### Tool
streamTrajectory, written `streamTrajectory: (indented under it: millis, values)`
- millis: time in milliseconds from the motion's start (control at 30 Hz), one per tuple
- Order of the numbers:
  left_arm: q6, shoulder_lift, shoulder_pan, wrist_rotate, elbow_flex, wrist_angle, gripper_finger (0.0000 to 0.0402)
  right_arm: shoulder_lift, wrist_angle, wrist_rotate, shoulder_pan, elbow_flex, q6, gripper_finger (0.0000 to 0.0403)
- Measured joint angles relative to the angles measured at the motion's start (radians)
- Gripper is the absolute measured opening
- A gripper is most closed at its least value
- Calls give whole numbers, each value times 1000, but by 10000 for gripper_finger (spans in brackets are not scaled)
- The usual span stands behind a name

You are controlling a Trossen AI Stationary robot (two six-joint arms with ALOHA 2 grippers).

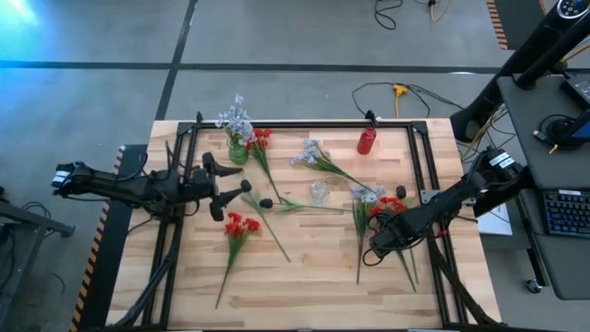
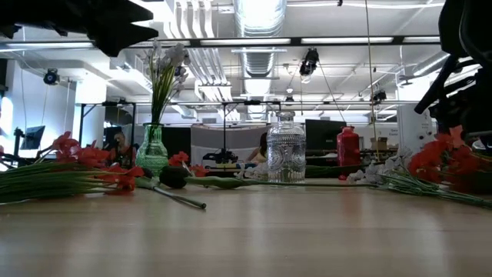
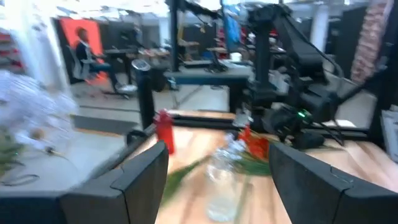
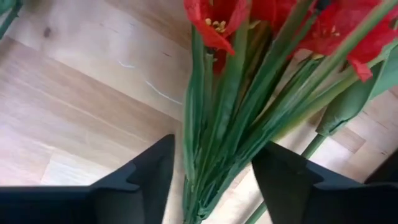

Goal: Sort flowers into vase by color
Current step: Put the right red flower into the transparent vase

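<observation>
Three vases (image 1: 238, 150), several loose flowers (image 1: 241, 225)

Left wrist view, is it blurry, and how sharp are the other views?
Left wrist view: motion-smeared, the clear glass vase and red bottle-shaped vase soft. Right wrist view: crisp on the red-flowered green stems. Low view: bright ceiling strip lights, sharp cut-glass vase. High view: blue glare at one corner.

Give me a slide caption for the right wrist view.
Right gripper straddling the green stems of a red artificial flower spray on the wooden table.

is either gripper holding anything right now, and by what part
Nothing is clearly held. The right gripper straddles the red flowers' green stems; the left gripper is open and empty.
</observation>
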Motion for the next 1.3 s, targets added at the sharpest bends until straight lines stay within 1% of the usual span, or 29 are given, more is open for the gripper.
streamTrajectory:
  millis: [100,167,267,333,400,633,767,867,967,1067,1133,1300]
  values:
    - [37,0,0,-72,0,61,256,0,-2,1,0,0,-15,150]
    - [38,0,0,-99,0,82,256,0,-2,10,0,0,-43,119]
    - [29,0,0,-101,0,94,256,0,-4,44,0,0,-68,70]
    - [29,0,0,-102,0,95,256,0,-4,48,0,0,-74,41]
    - [29,0,0,-116,0,100,256,0,-4,52,2,0,-80,20]
    - [31,0,0,-145,0,112,256,0,-12,50,7,14,-82,22]
    - [36,0,0,-146,0,114,256,0,-26,57,31,69,-77,22]
    - [36,1,0,-161,0,115,256,-1,-64,95,54,127,-68,22]
    - [36,2,0,-161,0,119,256,-1,-138,137,80,199,-57,22]
    - [36,1,0,-161,0,123,256,-1,-206,204,100,281,-55,22]
    - [36,2,0,-161,0,123,256,-1,-230,269,109,338,-64,22]
    - [36,1,0,-161,0,131,256,-1,-227,509,114,487,-166,22]
